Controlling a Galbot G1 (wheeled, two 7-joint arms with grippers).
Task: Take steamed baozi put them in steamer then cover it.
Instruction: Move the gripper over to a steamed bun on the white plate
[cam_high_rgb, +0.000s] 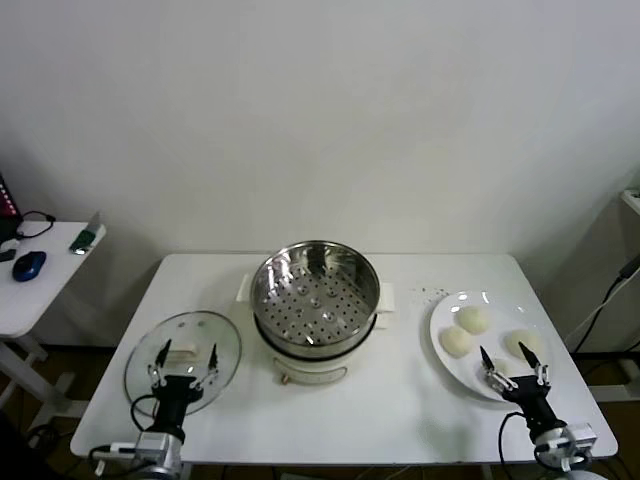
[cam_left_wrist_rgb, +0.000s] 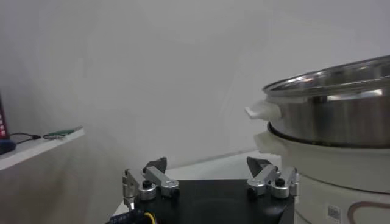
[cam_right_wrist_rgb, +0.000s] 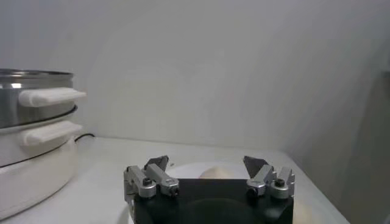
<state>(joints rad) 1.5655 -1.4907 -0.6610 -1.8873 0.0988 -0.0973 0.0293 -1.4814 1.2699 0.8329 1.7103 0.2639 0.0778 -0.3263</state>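
Note:
The steamer (cam_high_rgb: 315, 297), a shiny steel pot with a perforated tray on a cream base, stands uncovered at the table's middle. It shows side-on in the left wrist view (cam_left_wrist_rgb: 336, 115) and in the right wrist view (cam_right_wrist_rgb: 27, 125). The cover (cam_high_rgb: 222, 340), a clear glass lid, lies flat to its left. My left gripper (cam_high_rgb: 186, 360) hovers open over the lid, nothing between its fingers (cam_left_wrist_rgb: 206, 165). Several white baozi (cam_high_rgb: 473, 319) rest on a white plate (cam_high_rgb: 440, 315) at the right. My right gripper (cam_high_rgb: 514, 365) is open over the plate's near side, one baozi (cam_right_wrist_rgb: 213, 172) just beyond its fingertips.
A white side table (cam_high_rgb: 55, 275) at the far left carries a blue mouse (cam_high_rgb: 29, 265) and a small green object (cam_high_rgb: 88, 237). Dark crumbs (cam_high_rgb: 432, 293) dot the table between the steamer and the plate. The wall stands behind the table.

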